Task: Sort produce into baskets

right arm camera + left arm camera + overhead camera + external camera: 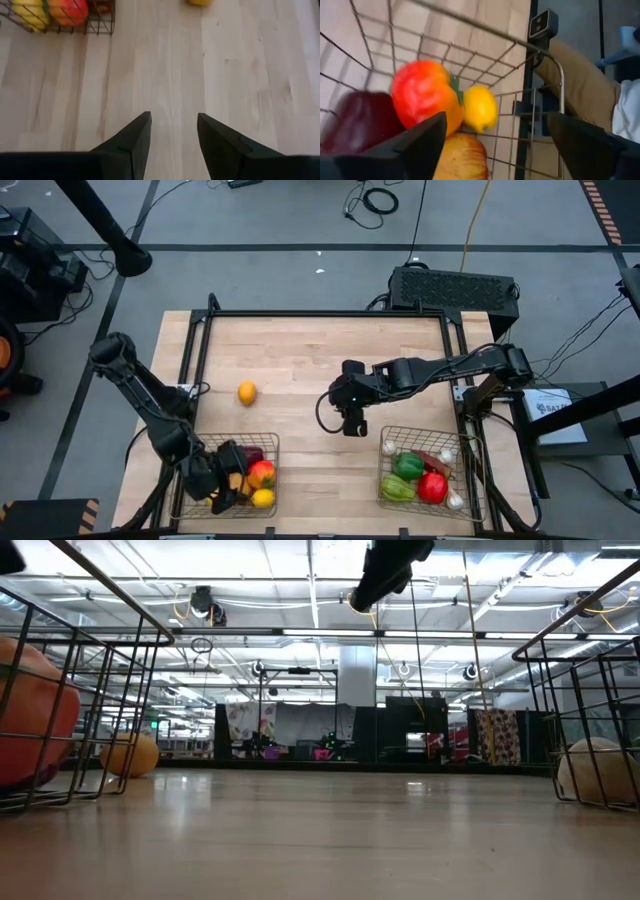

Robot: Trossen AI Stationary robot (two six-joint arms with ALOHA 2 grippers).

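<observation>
The left basket (pixel 190 498) stands at the table's front left and holds a red-orange piece (pixel 422 92), a yellow lemon (pixel 479 107), a dark red piece (pixel 360 122) and a yellow-orange piece (pixel 465 160). My left gripper (pixel 495 120) is open above this basket, its fingers not down around any piece. The right basket (pixel 465 480) at the front right holds green peppers (pixel 402 476), a red piece (pixel 433 487) and white garlic (pixel 455 501). One orange-yellow fruit (pixel 246 392) lies on the bare table. My right gripper (pixel 174 115) is open and empty above the table's middle.
A dark metal frame (pixel 330 314) runs along the table's far and side edges. Bare wood lies between the two baskets. In the low view the loose fruit (pixel 130 752) sits behind the left basket's wires (pixel 100 690), and garlic (pixel 600 772) shows in the right basket.
</observation>
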